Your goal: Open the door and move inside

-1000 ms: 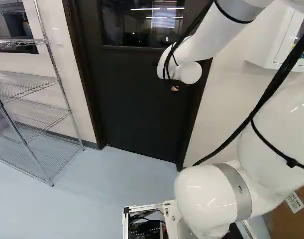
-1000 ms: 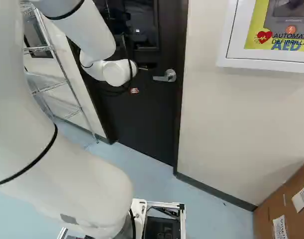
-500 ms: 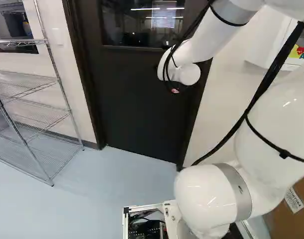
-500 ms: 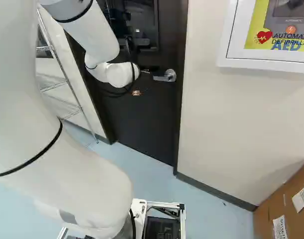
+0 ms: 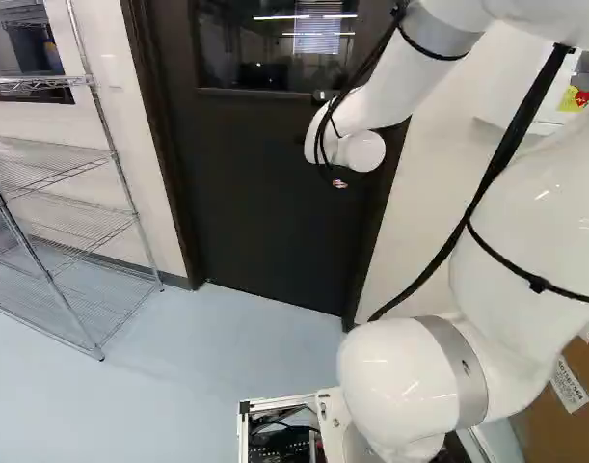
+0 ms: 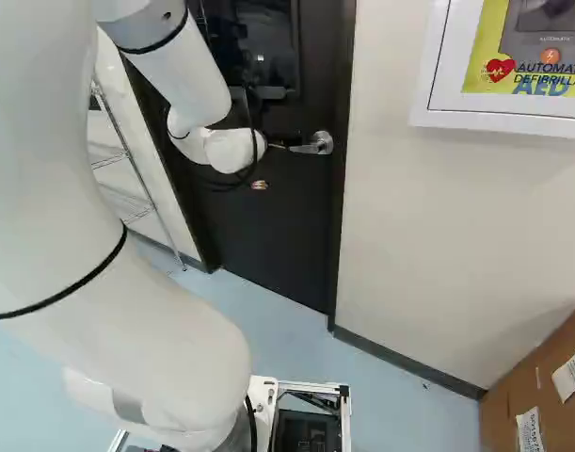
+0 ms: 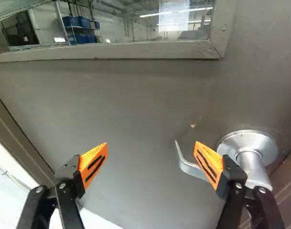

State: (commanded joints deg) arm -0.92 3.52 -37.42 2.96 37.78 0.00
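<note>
The gripper [image 6: 279, 146] is standing wide — the door [image 7: 135, 114] is facing it ahead, the handle [image 7: 252, 164] is passing beyond one finger [image 7: 208, 162] — its curved tip [image 7: 185, 165] is showing in the gap.

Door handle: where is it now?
In the right base view, the handle is near the door's right edge, beside the arm's tip; in the wrist view, partly behind one pad of the end effector.
</note>
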